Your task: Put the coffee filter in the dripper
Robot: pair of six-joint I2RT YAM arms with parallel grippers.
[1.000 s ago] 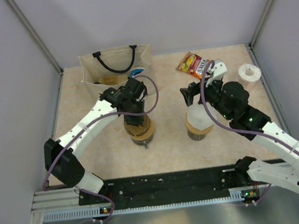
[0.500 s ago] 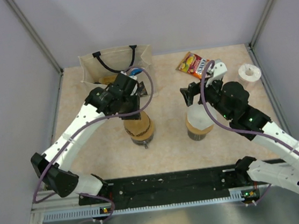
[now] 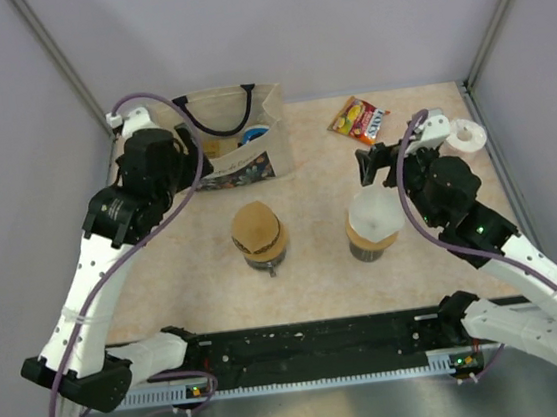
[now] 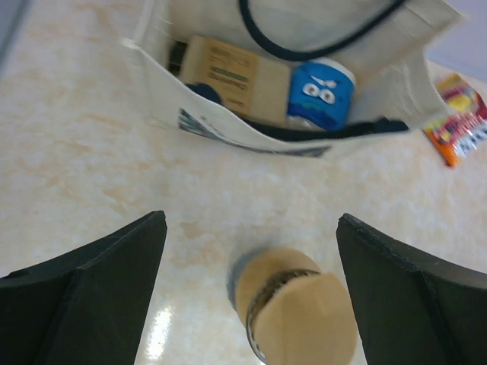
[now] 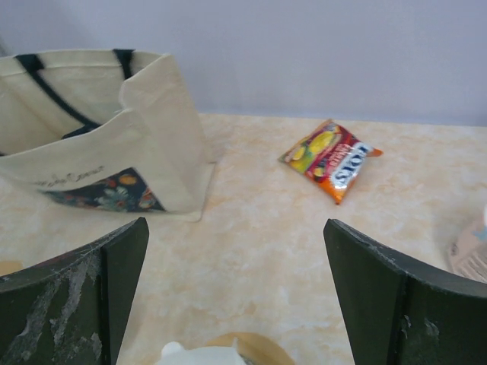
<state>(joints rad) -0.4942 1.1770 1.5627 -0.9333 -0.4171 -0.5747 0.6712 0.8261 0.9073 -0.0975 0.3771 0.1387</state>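
Note:
A tan paper coffee filter (image 3: 255, 223) sits tilted on top of the dripper (image 3: 263, 248), whose dark ribbed edge (image 4: 283, 283) shows under the filter (image 4: 308, 319) in the left wrist view. My left gripper (image 3: 184, 177) is open and empty, up and to the left of the dripper, near the bag; its jaws (image 4: 251, 220) stand wide apart. Open too and holding nothing, my right gripper (image 3: 379, 162) hangs just behind a white translucent cone (image 3: 372, 216) on its tan ring (image 5: 262, 348). Its jaws (image 5: 236, 224) frame bare table.
A cream tote bag (image 3: 220, 140) stands at the back left with a blue can (image 4: 323, 91) and a brown box (image 4: 228, 72) inside. A snack packet (image 3: 359, 119) and a white roll (image 3: 466, 134) lie at the back right. Grey walls enclose the table.
My left gripper opened, let go of the filter at the dripper, and drew up and back to the left toward the bag. The right gripper shifted slightly right, still open.

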